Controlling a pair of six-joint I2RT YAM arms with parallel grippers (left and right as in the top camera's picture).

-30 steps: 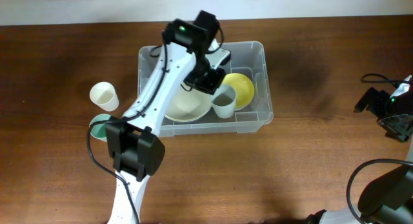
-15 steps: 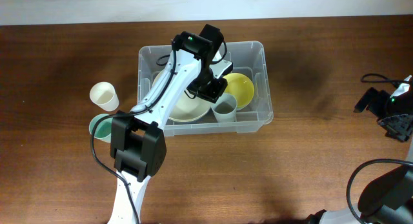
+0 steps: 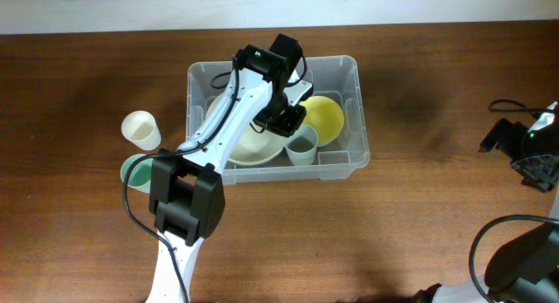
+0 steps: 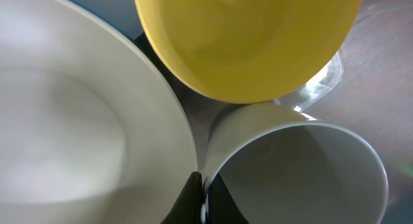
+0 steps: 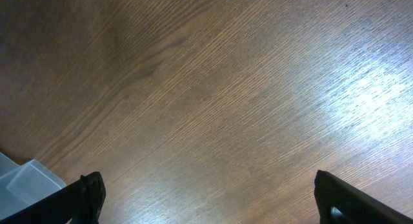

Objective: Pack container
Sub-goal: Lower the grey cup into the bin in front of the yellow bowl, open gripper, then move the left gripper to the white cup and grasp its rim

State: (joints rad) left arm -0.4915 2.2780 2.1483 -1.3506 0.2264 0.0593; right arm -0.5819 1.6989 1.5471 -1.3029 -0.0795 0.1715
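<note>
Left arm reaches forward over the container (image 3: 361,120), which sits mid-table. Left gripper (image 4: 199,201) is pinched on the pale cup (image 3: 303,147) rim, between white bowl (image 3: 253,146) and yellow bowl (image 3: 325,118). Right gripper (image 5: 210,201) gapes at far right. Since a second ago, the cup has moved slightly nearer the robot.

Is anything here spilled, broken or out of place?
Nothing stands out. The white bowl, yellow bowl and cup are inside the container, with the left tool shut on the cup's rim; no spill or damage shows.
</note>
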